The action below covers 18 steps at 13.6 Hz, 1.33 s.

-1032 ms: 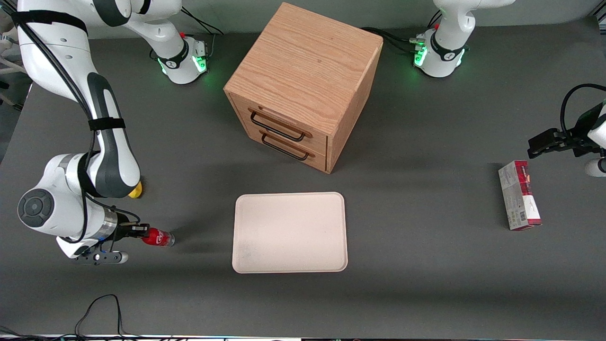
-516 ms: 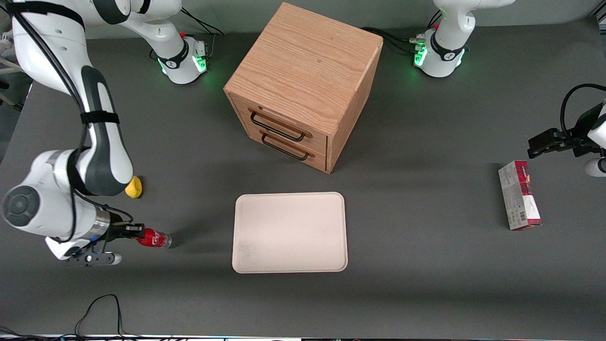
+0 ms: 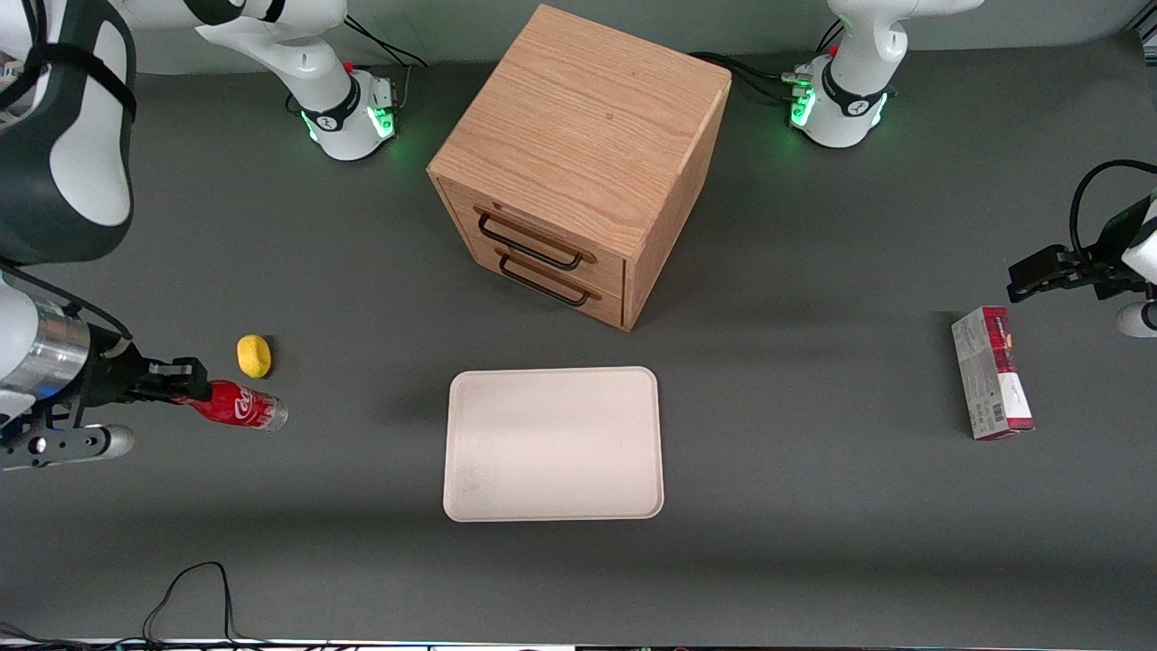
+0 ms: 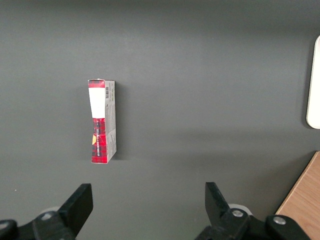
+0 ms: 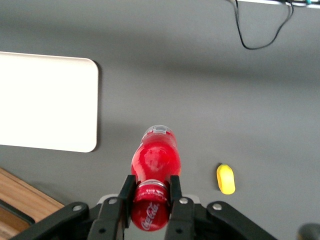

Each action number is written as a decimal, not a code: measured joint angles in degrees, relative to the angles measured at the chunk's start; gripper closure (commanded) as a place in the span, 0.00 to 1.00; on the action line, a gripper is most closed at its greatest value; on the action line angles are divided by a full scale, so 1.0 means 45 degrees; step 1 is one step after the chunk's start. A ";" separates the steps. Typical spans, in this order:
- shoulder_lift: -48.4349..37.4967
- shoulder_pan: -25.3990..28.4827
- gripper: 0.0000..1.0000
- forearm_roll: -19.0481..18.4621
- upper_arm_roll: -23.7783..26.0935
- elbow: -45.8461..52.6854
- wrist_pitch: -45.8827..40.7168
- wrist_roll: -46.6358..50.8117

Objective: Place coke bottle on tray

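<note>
The small red coke bottle [image 3: 237, 405] hangs in the air, nearly upright, toward the working arm's end of the table. My gripper [image 3: 185, 383] is shut on its red cap and neck. In the right wrist view the two black fingers [image 5: 126, 192] clamp the cap of the coke bottle [image 5: 155, 160], whose clear base points away from the gripper [image 5: 150, 190]. The pale cream-pink tray [image 3: 553, 443] lies flat and bare in front of the cabinet, well apart from the bottle. A corner of the tray [image 5: 45, 102] shows in the right wrist view.
A wooden drawer cabinet [image 3: 578, 163] with two black handles stands farther from the front camera than the tray. A yellow lemon-like object [image 3: 254, 355] lies on the table beside the bottle. A red-and-white carton [image 3: 992, 384] lies toward the parked arm's end.
My gripper has risen with the coke bottle, lifting it off the table and drawing it outward toward the working arm's end. The yellow object, earlier half hidden by the arm, now shows fully.
</note>
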 measured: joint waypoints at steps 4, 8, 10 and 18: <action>0.0296 0.0206 0.95 -0.1375 0.2313 0.0691 0.0547 0.0232; 0.1346 0.0751 0.94 -0.3165 0.5216 0.0752 0.1515 0.1863; 0.1825 0.0806 0.91 -0.3471 0.5655 0.0783 0.1764 0.1922; 0.4426 0.1019 0.87 -0.5223 0.6063 0.0815 0.4725 0.1922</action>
